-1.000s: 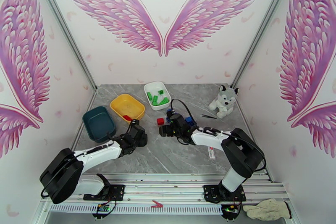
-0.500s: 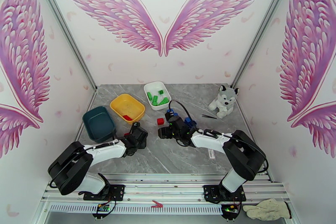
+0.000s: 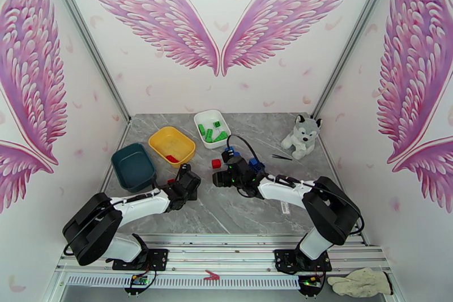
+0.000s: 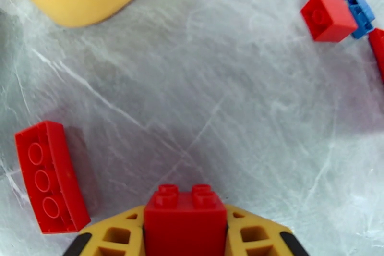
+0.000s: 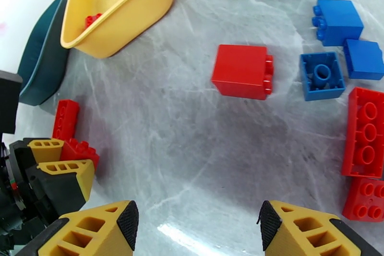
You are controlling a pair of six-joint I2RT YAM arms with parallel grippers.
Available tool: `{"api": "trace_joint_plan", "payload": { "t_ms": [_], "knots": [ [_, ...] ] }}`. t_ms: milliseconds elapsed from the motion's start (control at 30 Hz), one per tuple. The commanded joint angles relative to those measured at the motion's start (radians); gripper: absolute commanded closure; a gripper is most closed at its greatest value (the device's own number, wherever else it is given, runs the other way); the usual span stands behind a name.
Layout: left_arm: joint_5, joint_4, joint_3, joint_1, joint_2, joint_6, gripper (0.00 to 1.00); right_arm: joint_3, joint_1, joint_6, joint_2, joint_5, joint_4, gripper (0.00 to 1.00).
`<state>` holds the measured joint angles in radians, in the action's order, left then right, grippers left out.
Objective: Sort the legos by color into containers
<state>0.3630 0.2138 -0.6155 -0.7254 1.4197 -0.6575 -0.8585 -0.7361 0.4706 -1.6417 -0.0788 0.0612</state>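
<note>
Left tool [image 4: 185, 235] is clenched tight on a small red brick [image 4: 185, 218], low over the gray counter [image 4: 216, 108]. Just to its left a long red brick [image 4: 50, 177] lies flat on the counter with its holes up, not touching the tool. The right tool [image 5: 197, 225] is close by on the other side. Its two yellow fingers are spread apart, and there is nothing between them but bare counter.

A little past it, a square red brick [image 5: 242, 72] lies on its side. To the right of that are three blue bricks [image 5: 338, 21] close together. Two flat red bricks [image 5: 366, 132] lie near the right edge of the right wrist view.

Farther back on the left sits the yellow dish [image 5: 139, 12], with a tiny red brick [image 5: 93, 20] inside it. The teal dish [image 5: 41, 60] is just beside it, farther left. The white dish [image 3: 217, 118] is at the back of the counter and holds green bricks [image 3: 210, 133]. A toy dog [image 3: 302, 136] sits at the far right.
</note>
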Motion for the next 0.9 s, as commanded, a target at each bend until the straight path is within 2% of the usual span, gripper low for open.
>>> {"api": "trace_joint_plan", "payload": {
  "t_ms": [0,200,367,600,867],
  "knots": [
    [-0.001,-0.019,-0.035,0.022,-0.039,0.024,0.75,0.017,-0.009,0.012,0.005,-0.11,0.078,0.27],
    [-0.084,-0.123,-0.04,0.118,-0.042,0.053,0.76,0.037,-0.011,0.087,-0.046,-0.315,0.258,0.27],
    [-0.149,-0.208,-0.063,0.218,-0.045,0.069,0.77,0.032,-0.011,0.149,-0.096,-0.394,0.372,0.26],
    [-0.148,-0.243,-0.178,0.32,-0.007,0.112,0.76,0.033,-0.011,0.125,-0.076,-0.346,0.322,0.26],
    [-0.141,-0.255,-0.353,0.411,0.194,0.148,0.74,0.049,-0.011,0.07,-0.009,-0.243,0.217,0.25]
  ]
}}
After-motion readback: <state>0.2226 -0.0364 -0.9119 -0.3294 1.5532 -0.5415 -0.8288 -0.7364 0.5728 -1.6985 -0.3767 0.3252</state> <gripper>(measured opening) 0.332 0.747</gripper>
